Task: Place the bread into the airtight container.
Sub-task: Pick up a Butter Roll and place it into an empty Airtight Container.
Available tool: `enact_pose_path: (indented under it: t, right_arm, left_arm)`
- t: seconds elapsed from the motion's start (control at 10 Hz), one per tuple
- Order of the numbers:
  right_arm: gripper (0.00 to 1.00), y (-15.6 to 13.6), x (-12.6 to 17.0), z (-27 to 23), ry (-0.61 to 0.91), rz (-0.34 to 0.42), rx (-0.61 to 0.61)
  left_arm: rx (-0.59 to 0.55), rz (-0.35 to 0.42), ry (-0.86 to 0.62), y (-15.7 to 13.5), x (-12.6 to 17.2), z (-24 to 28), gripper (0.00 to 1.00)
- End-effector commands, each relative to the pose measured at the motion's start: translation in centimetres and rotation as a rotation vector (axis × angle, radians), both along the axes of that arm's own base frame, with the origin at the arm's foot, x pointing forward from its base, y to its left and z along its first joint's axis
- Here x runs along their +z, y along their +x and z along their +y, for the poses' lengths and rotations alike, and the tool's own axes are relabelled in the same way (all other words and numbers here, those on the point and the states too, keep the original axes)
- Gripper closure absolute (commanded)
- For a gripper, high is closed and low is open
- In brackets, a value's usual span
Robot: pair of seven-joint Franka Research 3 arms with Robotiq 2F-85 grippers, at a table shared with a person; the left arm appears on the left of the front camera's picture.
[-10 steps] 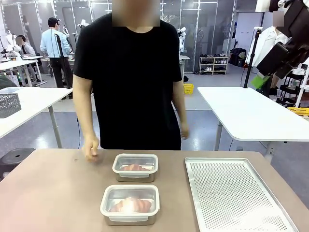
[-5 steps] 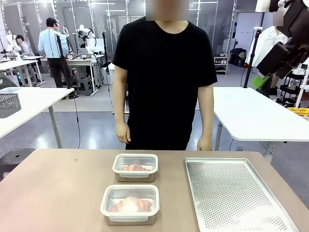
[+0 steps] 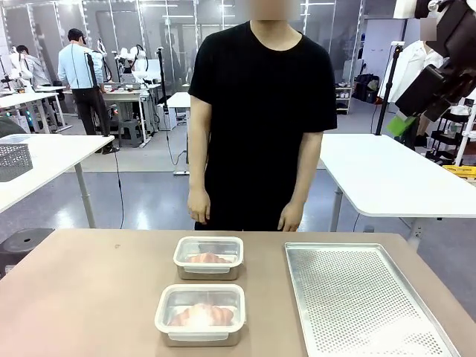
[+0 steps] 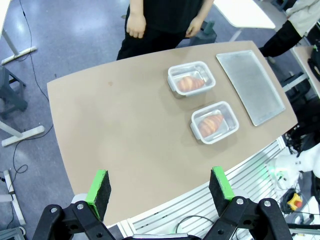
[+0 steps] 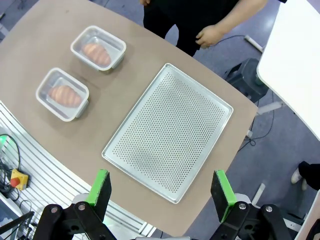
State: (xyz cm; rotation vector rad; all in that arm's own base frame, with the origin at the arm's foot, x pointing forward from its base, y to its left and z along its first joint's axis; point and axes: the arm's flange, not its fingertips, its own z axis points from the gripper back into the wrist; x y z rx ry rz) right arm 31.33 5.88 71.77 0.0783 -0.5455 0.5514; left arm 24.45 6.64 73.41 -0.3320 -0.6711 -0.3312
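Bread [image 3: 209,258] inside lidded airtight container [image 3: 209,247]

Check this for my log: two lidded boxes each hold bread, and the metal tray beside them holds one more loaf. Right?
Not quite. The two boxes each hold bread, but the metal tray beside them is bare; no loaf lies on it. The right wrist view shows this plainly.

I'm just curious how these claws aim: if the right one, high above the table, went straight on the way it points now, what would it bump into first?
Most likely the perforated metal tray: the right gripper, jaws open, points down at it with nothing between. Depth is hard to judge.
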Motion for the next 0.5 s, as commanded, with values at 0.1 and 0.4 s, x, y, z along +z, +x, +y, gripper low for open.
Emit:
enact_pose_path:
  t: [0.1, 0.4]
  right_arm:
    - [0.0, -0.11, -0.27, -0.17, -0.004, -0.015, -0.006]
    - [0.0, -0.11, -0.27, -0.17, -0.004, -0.015, -0.006]
  left_arm:
    - [-0.009, -0.003, 0.006, -0.01, 0.17, 0.03, 0.0]
    - [-0.009, -0.003, 0.006, -0.01, 0.17, 0.03, 0.0]
